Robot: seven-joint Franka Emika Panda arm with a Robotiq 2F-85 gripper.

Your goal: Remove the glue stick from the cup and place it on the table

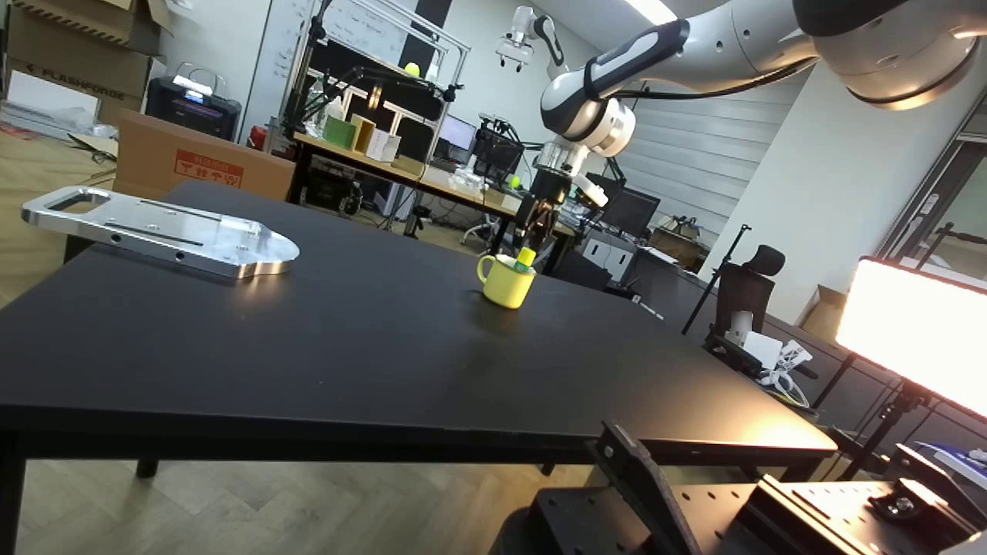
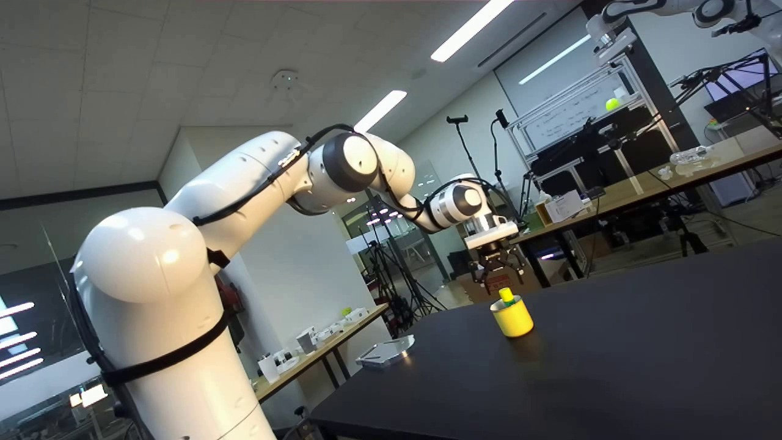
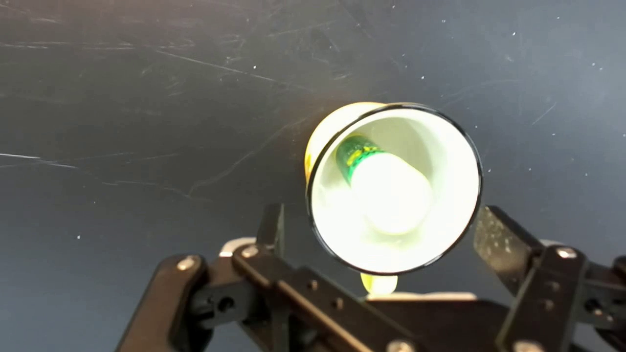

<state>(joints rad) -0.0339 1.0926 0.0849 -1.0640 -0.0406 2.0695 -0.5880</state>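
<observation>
on the black, smooth-topped table stands a yellow, cylindrical, handled, enamel-looking cup; inside it is the green-bodied, yellow-capped, cylindrical glue stick, its cap projecting above the rim. the black, two-fingered, hinge-linked gripper is overhead, jaws parted, nothing held. step in hand, as judged: alignment ahead of the grasp; removal not yet begun. next move calls for lowering onto the cap with the stick centred, then clamping the stick alone; the jaw spread appears wider than the rim, so excess depth could catch the cup. orientation: capped end up, toward the gripper. in the wrist view the long axis runs from green body, upper left, to glare-whitened cap, lower right. steep stance, some lean probable; true angle cannot be told.
</observation>
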